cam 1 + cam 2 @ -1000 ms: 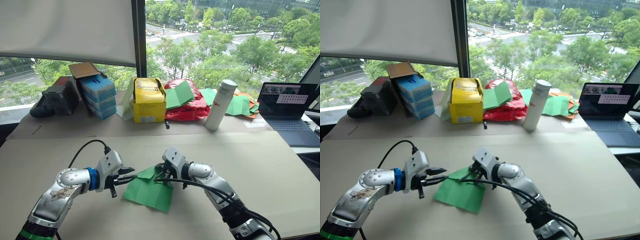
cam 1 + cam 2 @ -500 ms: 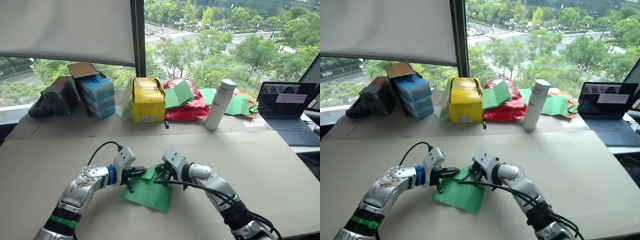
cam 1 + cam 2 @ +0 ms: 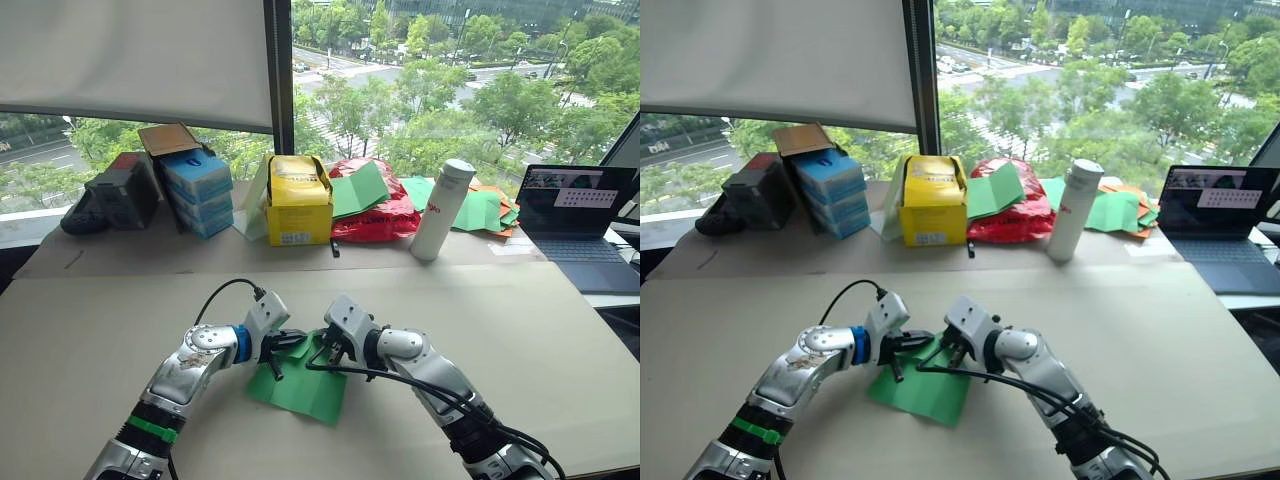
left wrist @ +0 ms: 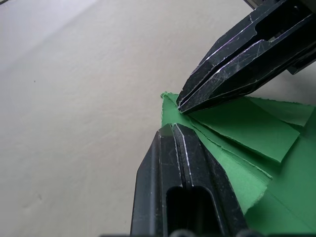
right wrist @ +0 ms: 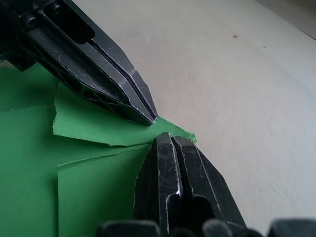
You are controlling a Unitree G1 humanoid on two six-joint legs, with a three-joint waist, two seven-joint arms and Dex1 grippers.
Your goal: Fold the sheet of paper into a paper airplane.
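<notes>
From my left eye, the thin bright green sheet of paper (image 3: 300, 380) lies on the beige table (image 3: 520, 330), near side of the yellow cardboard box (image 3: 298, 200). My left hand (image 3: 296, 342) and right hand (image 3: 322, 352) meet at its far corner.

Left wrist: my fingers (image 4: 180, 173) are pressed together on folded layers.

Right wrist: fingers (image 5: 173, 173) likewise closed, tips down on the corner. I judge an early fold is being creased; next, press along it.
</notes>
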